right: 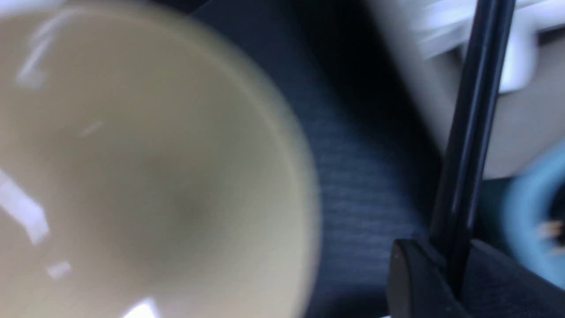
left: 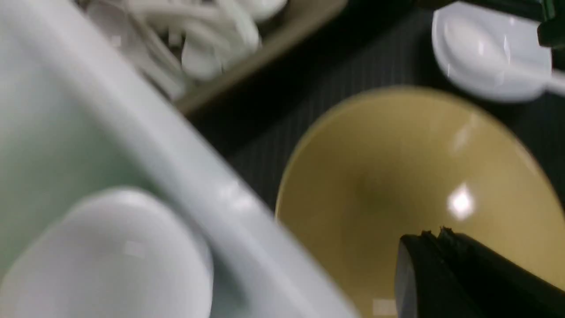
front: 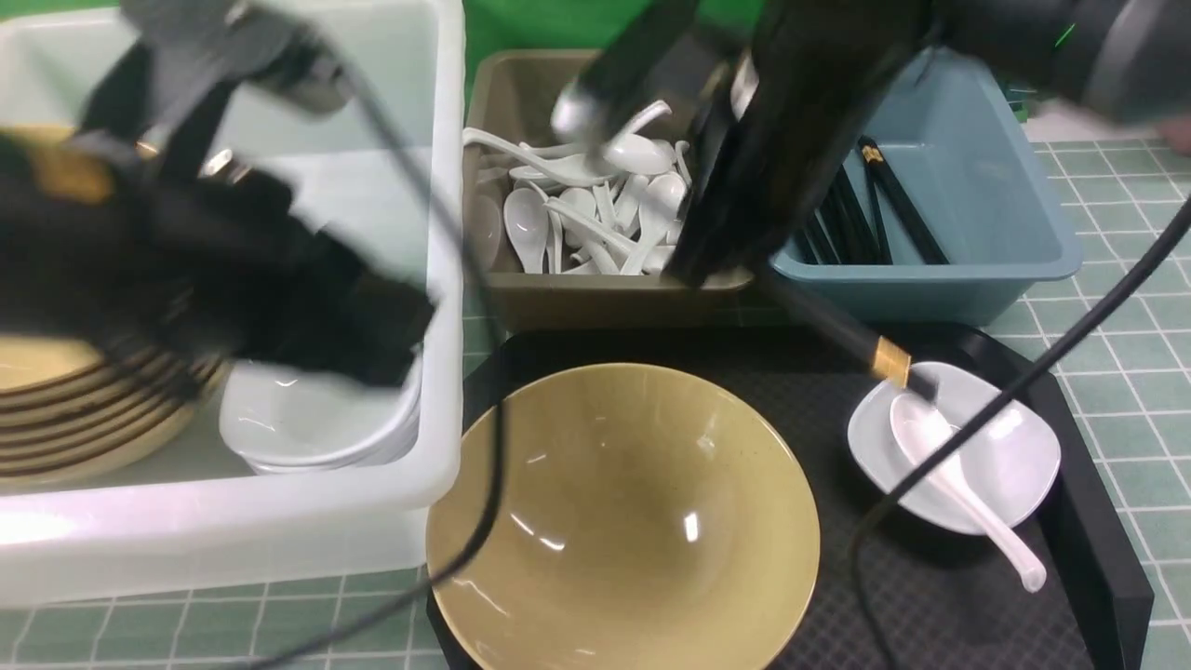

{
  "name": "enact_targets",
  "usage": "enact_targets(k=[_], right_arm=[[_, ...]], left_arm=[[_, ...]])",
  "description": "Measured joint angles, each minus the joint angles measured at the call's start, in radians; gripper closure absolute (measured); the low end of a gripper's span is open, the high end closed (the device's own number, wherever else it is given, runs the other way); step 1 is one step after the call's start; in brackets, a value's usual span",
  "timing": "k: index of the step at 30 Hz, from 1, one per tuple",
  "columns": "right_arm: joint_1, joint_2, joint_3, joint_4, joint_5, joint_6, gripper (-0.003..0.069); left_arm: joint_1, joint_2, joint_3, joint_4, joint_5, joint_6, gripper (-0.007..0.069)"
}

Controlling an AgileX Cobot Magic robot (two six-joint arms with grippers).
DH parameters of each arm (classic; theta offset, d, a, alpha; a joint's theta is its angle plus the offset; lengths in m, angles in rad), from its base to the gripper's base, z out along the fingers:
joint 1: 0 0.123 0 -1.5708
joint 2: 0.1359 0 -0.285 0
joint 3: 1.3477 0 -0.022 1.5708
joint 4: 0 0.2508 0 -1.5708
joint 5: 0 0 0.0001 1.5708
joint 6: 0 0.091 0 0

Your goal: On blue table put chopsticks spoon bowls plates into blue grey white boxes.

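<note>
Pinching chopsticks (right: 472, 110) | right tool (right: 446, 260) | gold end over plate (front: 1016, 458) | left tool (left: 435, 236) pressed together

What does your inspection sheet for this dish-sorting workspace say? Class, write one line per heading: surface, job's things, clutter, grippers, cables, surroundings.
Surface: teal tiled table; a black tray lies on it.
Job's things: on the tray, a yellow bowl and a white dish holding a white spoon. The white tub holds stacked bowls and stacked dishes; the grey-brown tub holds spoons; the blue tub holds stored chopsticks.
Clutter: nothing seen.
Grippers: left gripper shut, empty; right gripper shut on gold-banded chopsticks.
Cables: one black cable crosses the white tub; another cable crosses the dish.
Surroundings: green backdrop.
</note>
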Motion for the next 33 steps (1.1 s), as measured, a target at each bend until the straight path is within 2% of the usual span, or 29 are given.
enact_targets(k=[4, 6, 9, 10, 11, 13, 18, 28, 32, 33], right_arm=[[-0.110, 0.001, -0.022, -0.006, -0.157, 0.073, 0.0510], [-0.148, 0.003, -0.023, -0.007, -0.227, 0.102, 0.0510], [-0.232, 0.025, -0.023, -0.011, -0.414, 0.193, 0.0510], [-0.236, 0.030, -0.023, -0.011, -0.426, 0.208, 0.0510], [-0.272, 0.054, -0.023, -0.015, -0.521, 0.246, 0.0510], [-0.302, 0.089, -0.023, -0.018, -0.609, 0.274, 0.0510], [-0.355, 0.215, -0.023, -0.020, -0.766, 0.347, 0.0510], [-0.377, 0.375, -0.021, -0.020, -0.752, 0.365, 0.0507], [-0.377, 0.377, -0.025, -0.021, -0.743, 0.369, 0.0483], [-0.377, 0.378, -0.039, -0.021, -0.709, 0.373, 0.0456]], left_arm=[[0.000, 0.132, -0.022, -0.124, -0.227, 0.074, 0.0623], [0.000, 0.170, -0.040, -0.162, -0.268, 0.109, 0.0623], [0.000, 0.272, -0.116, -0.278, -0.363, 0.227, 0.0623], [0.000, 0.272, -0.116, -0.278, -0.363, 0.227, 0.0623], [0.000, 0.311, -0.150, -0.320, -0.379, 0.271, 0.0623], [0.000, 0.341, -0.171, -0.364, -0.381, 0.321, 0.0623], [0.000, 0.359, -0.173, -0.408, -0.386, 0.419, 0.0623], [0.000, 0.359, -0.177, -0.409, -0.319, 0.473, 0.0623], [0.000, 0.359, -0.177, -0.407, -0.279, 0.476, 0.0623], [0.000, 0.355, -0.177, -0.404, -0.261, 0.476, 0.0623]])
